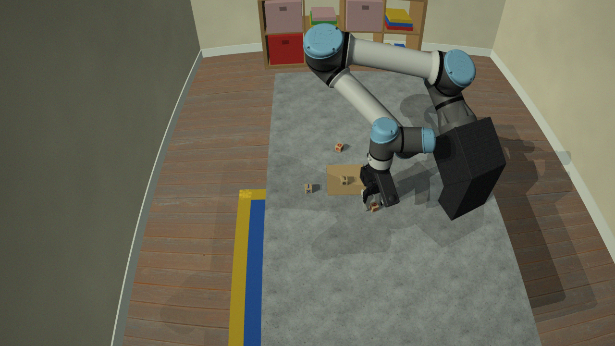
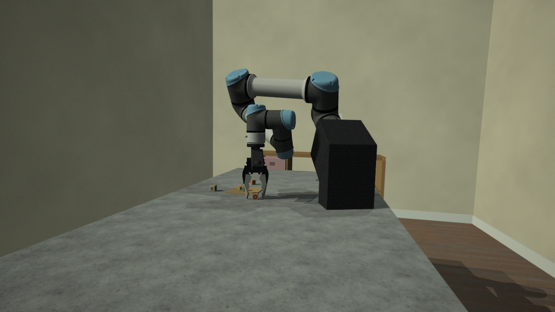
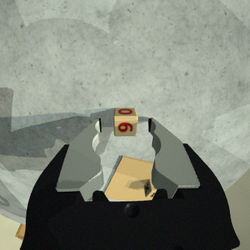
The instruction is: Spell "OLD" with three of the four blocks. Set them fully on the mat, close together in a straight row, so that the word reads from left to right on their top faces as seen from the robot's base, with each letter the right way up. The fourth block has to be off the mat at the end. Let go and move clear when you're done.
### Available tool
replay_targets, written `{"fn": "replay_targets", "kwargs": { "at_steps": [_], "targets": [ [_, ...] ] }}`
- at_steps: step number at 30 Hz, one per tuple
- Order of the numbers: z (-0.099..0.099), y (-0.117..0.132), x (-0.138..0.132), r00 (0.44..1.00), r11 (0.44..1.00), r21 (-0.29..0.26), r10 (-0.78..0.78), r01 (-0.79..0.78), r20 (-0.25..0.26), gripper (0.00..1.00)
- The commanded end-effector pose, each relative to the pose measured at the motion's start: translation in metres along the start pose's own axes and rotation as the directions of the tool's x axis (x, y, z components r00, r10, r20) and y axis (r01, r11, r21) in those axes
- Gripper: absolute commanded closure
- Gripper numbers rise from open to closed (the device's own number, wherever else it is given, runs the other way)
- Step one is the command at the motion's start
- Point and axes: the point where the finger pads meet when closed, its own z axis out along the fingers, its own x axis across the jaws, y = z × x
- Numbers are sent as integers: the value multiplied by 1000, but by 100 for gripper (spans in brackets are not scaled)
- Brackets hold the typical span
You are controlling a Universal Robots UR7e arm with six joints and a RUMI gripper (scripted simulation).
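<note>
Jaws apart, seemingly astride red-lettered block (image 3: 126,121)

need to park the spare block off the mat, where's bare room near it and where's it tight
Bare tabletop lies in front of the mat, toward the blue stripe. It is tight at the mat's right edge, where the open pincer straddles the red-lettered block.

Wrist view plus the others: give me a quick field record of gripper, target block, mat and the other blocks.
gripper: open, fingers either side of a block, gaps both sides
target block: red marks, on the grey surface, off the mat
mat: tan, holds one block
other blocks: red-marked and blue-marked, both off the mat
</note>
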Motion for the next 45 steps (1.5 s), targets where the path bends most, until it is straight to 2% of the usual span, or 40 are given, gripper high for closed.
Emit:
{"fn": "replay_targets", "kwargs": {
  "at_steps": [1,7,8,24,25,45],
  "targets": [
    [0,0,0,1000,1000,0,0,0,-1,63],
    [0,0,0,1000,1000,0,0,0,-1,63],
    [0,0,0,1000,1000,0,0,0,-1,75],
    [0,0,0,1000,1000,0,0,0,-1,75],
    [0,0,0,1000,1000,0,0,0,-1,95],
    [0,0,0,1000,1000,0,0,0,-1,95]
  ]
}}
